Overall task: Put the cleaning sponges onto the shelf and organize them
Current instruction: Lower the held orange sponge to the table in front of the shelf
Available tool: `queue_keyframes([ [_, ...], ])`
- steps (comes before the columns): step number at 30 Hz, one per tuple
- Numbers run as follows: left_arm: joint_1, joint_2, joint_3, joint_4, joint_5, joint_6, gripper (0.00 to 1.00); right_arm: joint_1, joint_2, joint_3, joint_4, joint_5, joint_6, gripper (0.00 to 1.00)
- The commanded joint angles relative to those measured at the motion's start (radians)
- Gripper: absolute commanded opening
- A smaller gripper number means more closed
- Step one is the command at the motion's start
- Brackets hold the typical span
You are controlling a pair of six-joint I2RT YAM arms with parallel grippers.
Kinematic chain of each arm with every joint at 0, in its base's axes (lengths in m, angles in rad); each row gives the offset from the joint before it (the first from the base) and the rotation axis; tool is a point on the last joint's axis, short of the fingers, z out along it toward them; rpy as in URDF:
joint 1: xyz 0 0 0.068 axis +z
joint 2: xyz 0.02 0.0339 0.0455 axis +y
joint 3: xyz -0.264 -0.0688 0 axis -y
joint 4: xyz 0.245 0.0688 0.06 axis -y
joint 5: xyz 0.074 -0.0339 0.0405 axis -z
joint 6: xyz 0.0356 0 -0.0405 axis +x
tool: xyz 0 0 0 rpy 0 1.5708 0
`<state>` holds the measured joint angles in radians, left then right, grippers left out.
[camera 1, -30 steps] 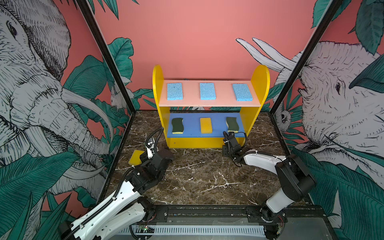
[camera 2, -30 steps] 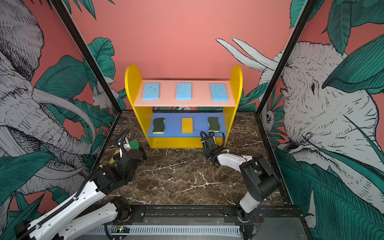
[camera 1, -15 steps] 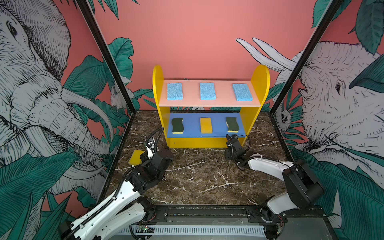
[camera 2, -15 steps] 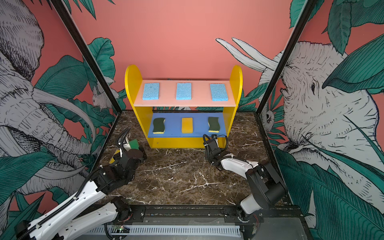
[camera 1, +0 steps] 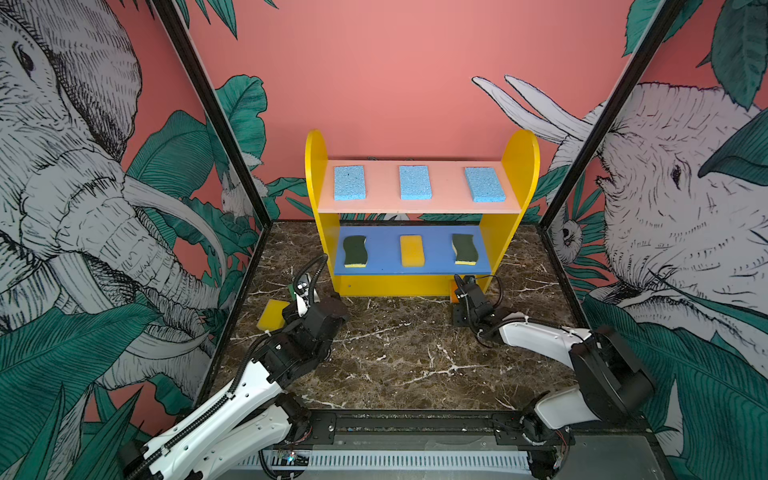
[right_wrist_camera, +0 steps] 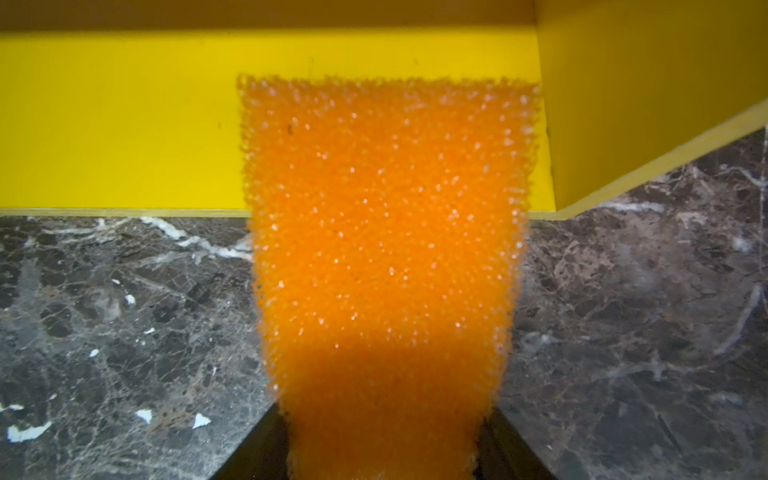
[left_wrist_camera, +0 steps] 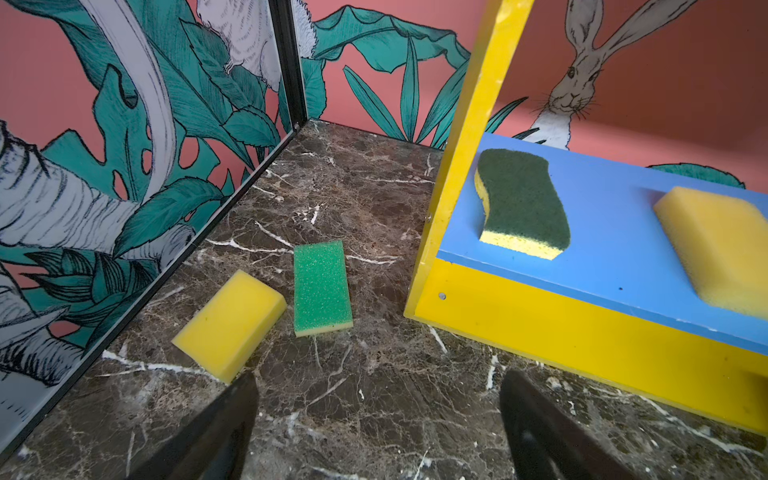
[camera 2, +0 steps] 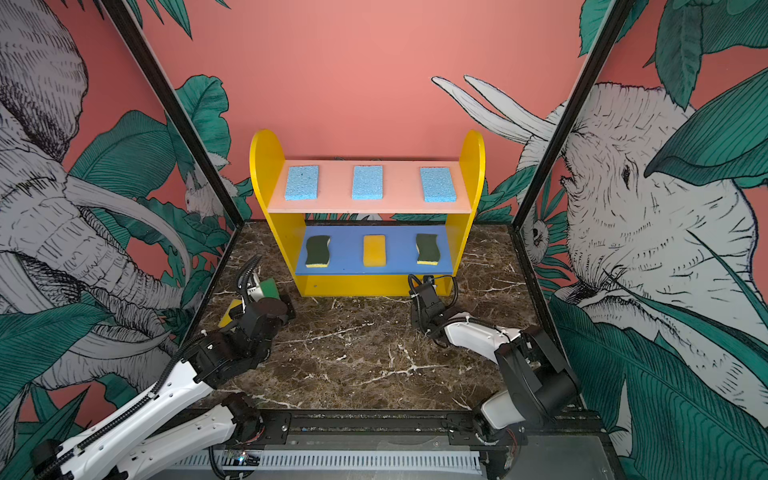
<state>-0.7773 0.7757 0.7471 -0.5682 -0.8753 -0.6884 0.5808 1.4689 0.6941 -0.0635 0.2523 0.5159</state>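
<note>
Foam squashes easily: the orange sponge (right_wrist_camera: 386,249), pinched in the right gripper (right_wrist_camera: 384,453), reaches over the shelf's (camera 1: 415,286) bottom board (right_wrist_camera: 124,124), close beside the side panel (right_wrist_camera: 644,104). Hold it level, slide it straight in clear of that panel, then release. The left gripper (left_wrist_camera: 378,380) hangs wide open near the yellow sponge (left_wrist_camera: 230,324) and green sponge (left_wrist_camera: 322,289) on the floor (left_wrist_camera: 374,187).

A dark brown marble-patterned floor (camera 1: 399,361) with white veins fills the enclosure. The back wall (camera 1: 395,70) is plain salmon pink higher up, with teal leaves and a grey hare (left_wrist_camera: 575,89) printed low down. The left wall (camera 1: 70,174) and the right wall (camera 1: 681,195) carry large black-and-white animals among teal leaves on the same pink. A black post (camera 1: 208,112) stands at each back corner. The light is even and soft.
</note>
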Motion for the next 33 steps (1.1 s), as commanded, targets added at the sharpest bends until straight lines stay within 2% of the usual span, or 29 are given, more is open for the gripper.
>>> queue_keyframes([
  [1, 0.003, -0.019, -0.022, 0.000, -0.008, -0.020, 0.92, 0.007, 0.013, 0.011, 0.023, -0.014, 0.001, 0.60],
  [12, 0.004, -0.030, -0.034, 0.007, -0.001, -0.019, 0.92, 0.078, -0.083, -0.062, -0.064, -0.009, 0.071, 0.59],
  [18, 0.004, -0.026, -0.026, 0.016, 0.025, -0.022, 0.92, 0.114, -0.130, -0.135, -0.076, -0.049, 0.137, 0.61],
  [24, 0.004, -0.043, -0.023, 0.008, 0.044, -0.039, 0.91, 0.146, -0.160, -0.165, -0.097, -0.047, 0.148, 0.67],
  [33, 0.003, -0.045, -0.014, -0.021, 0.063, -0.065, 0.91, 0.157, -0.155, -0.174, -0.099, -0.026, 0.145, 0.71],
])
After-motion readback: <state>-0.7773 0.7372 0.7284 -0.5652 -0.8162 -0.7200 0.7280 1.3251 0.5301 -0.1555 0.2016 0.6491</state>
